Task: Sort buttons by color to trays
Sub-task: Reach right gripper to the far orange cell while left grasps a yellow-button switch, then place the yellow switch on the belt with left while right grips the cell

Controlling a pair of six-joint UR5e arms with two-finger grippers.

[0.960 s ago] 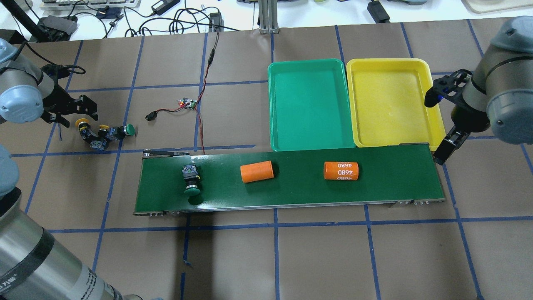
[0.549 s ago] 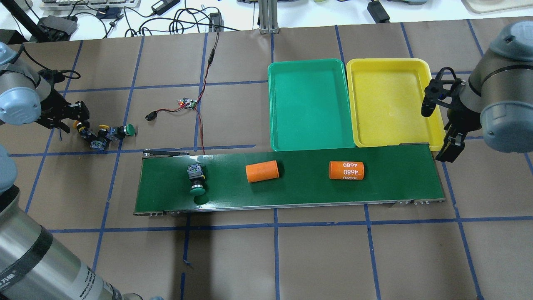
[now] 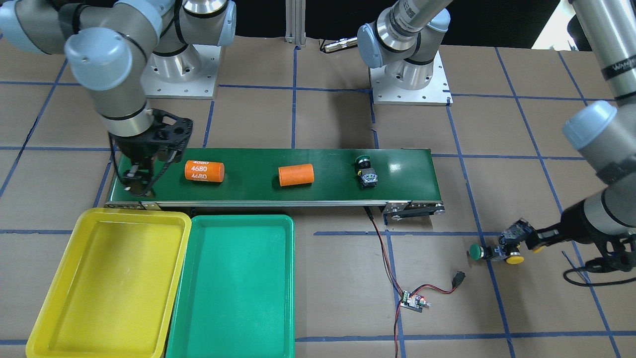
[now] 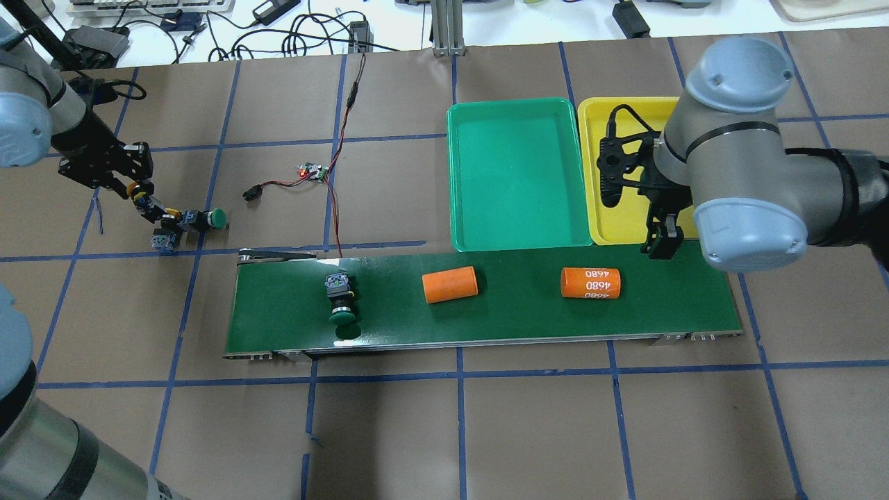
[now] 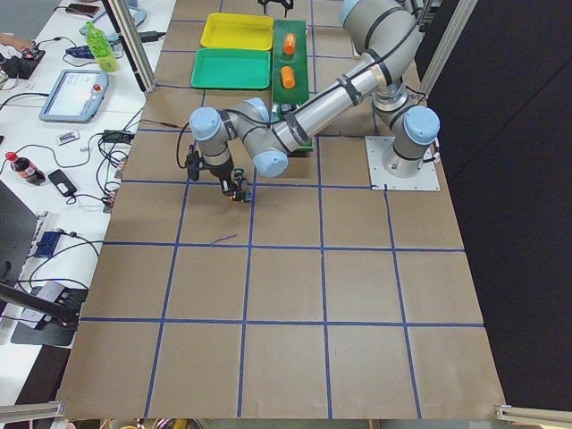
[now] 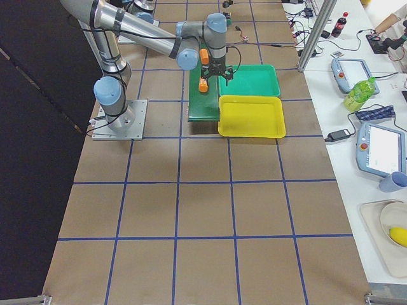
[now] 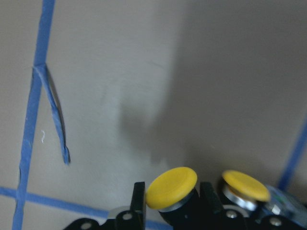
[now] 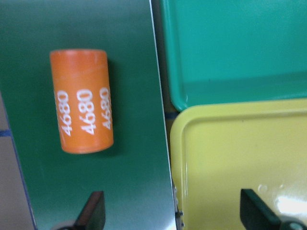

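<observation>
Nearest the robot, a green button [image 4: 340, 305] is riding the conveyor belt [image 4: 528, 319] alongside orange cylinders [image 4: 450, 285]. The right gripper [image 8: 175, 214] is hovering over the belt's end beside the yellow tray [image 4: 625, 103], fingers spread, holding nothing. Further out, the left gripper [image 4: 142, 194] is clamping a yellow button [image 7: 171, 185] — probably just lifting it, though the view is poor — beside a second yellow button [image 7: 245, 186] and a second green button [image 4: 217, 219]. Next is calling for a carry toward the belt; neither tray — yellow or green tray [image 4: 514, 104] — is holding a button. Brown paper with blue tape is covering the table [image 4: 542, 430]; cables [image 4: 305, 31] are lying beyond.
</observation>
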